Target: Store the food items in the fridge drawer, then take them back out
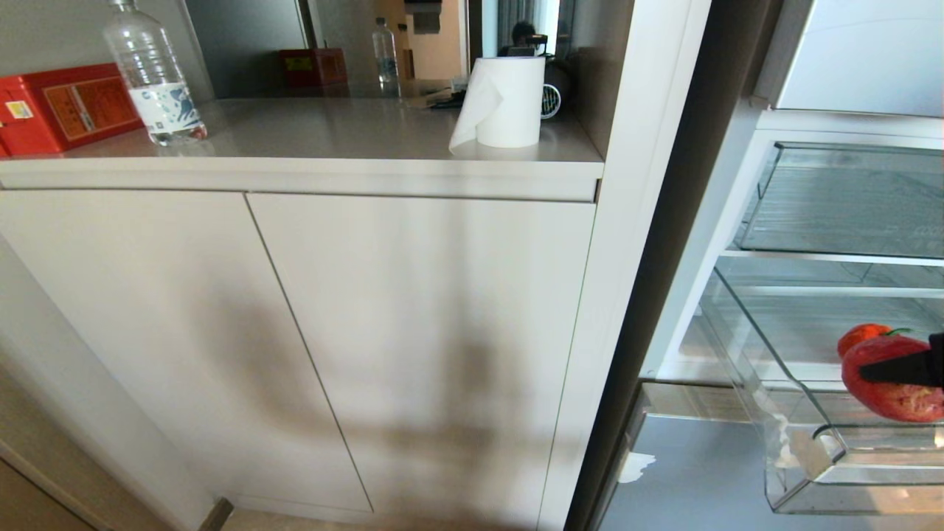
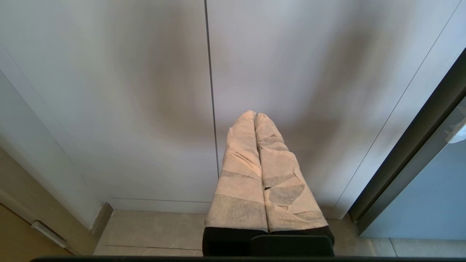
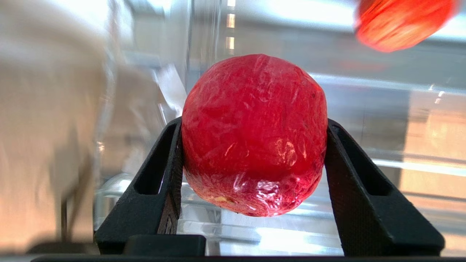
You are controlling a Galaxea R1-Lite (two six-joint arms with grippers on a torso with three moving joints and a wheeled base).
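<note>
At the far right, the right gripper (image 1: 931,366) clamps a red wrinkled fruit (image 1: 894,391) above the pulled-out clear fridge drawer (image 1: 800,472); an orange-red fruit (image 1: 859,335) sits just behind.

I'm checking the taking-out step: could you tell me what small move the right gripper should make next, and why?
Probably keep it shut and lift the red fruit up out of the drawer. The right gripper is shut on the red fruit, held over the open fridge drawer where an orange fruit still lies; it has just gripped the red one and is taking it out.
</note>
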